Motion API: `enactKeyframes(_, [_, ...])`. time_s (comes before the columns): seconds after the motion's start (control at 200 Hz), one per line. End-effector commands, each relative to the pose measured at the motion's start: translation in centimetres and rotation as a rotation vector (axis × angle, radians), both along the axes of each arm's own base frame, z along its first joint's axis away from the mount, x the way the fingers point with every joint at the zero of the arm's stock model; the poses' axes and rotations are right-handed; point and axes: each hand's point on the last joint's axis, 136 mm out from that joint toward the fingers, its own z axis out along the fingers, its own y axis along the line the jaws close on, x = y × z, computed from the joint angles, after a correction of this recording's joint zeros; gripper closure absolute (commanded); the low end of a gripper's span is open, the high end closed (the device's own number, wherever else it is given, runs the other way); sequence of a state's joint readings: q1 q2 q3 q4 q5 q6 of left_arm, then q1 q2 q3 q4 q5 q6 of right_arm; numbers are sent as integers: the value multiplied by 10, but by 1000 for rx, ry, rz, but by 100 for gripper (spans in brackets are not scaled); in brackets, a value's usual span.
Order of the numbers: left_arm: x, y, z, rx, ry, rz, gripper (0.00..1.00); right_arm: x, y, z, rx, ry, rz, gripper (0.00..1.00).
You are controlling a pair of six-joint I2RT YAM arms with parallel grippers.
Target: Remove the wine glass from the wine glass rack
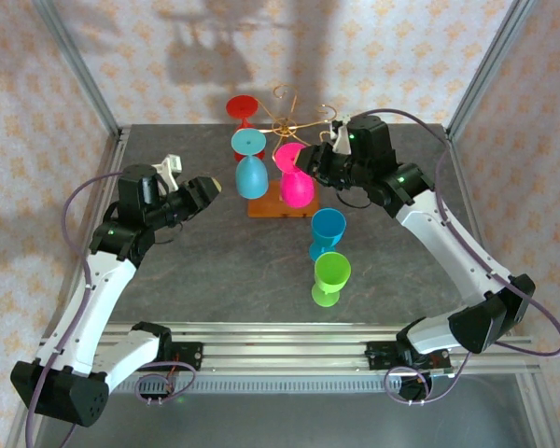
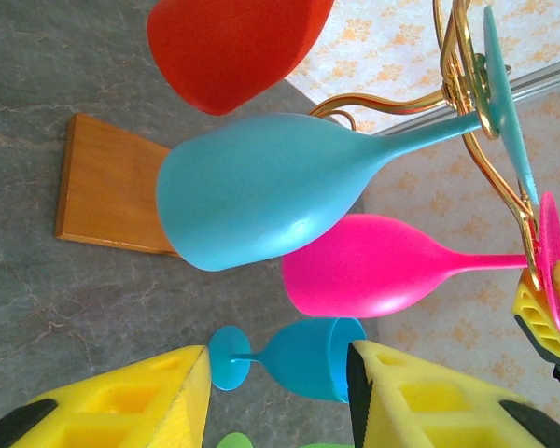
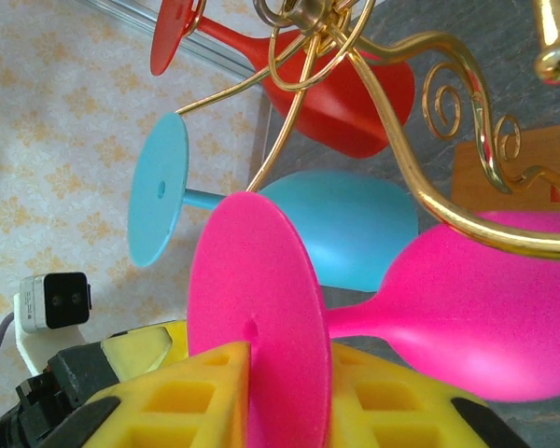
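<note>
Above the grey surface point(image 1: 215, 271), the right tool point(image 3: 280, 373), clamped on the pink glass point(image 3: 476, 317) by its foot, may snag and tip the rack point(image 1: 261, 209); left tool point(image 2: 278, 373) spread, empty.

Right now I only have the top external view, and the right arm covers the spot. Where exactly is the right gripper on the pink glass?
Observer: On the right wrist camera, the round foot of the pink wine glass stands between the yellow fingers of the right gripper, one against each face.
Operator: Is the glass clear of the wire?
Observer: It doesn't look so. In that same view a gold arm of the wine glass rack lies across the top of its bowl.
Operator: And the left gripper?
Observer: The left wrist camera shows the left gripper open, nothing between its fingers, facing the teal wine glass.
</note>
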State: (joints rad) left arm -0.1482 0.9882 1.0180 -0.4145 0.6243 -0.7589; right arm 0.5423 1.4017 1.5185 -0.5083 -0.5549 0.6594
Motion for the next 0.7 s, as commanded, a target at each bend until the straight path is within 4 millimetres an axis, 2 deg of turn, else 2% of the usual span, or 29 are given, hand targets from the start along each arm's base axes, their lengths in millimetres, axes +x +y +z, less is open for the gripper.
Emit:
enactKeyframes(0.0, [-1,1,8,-11,-38,-3,57,0,1,10,20,-2,10,77])
enactKeyframes(0.621, [-3,1,8,-17,-41,1,57,-5,6,20,75,10,32,89])
enactKeyframes(0.696, [-3,2,8,-17,-39,3,57,-6,7,21,85,13,38,92])
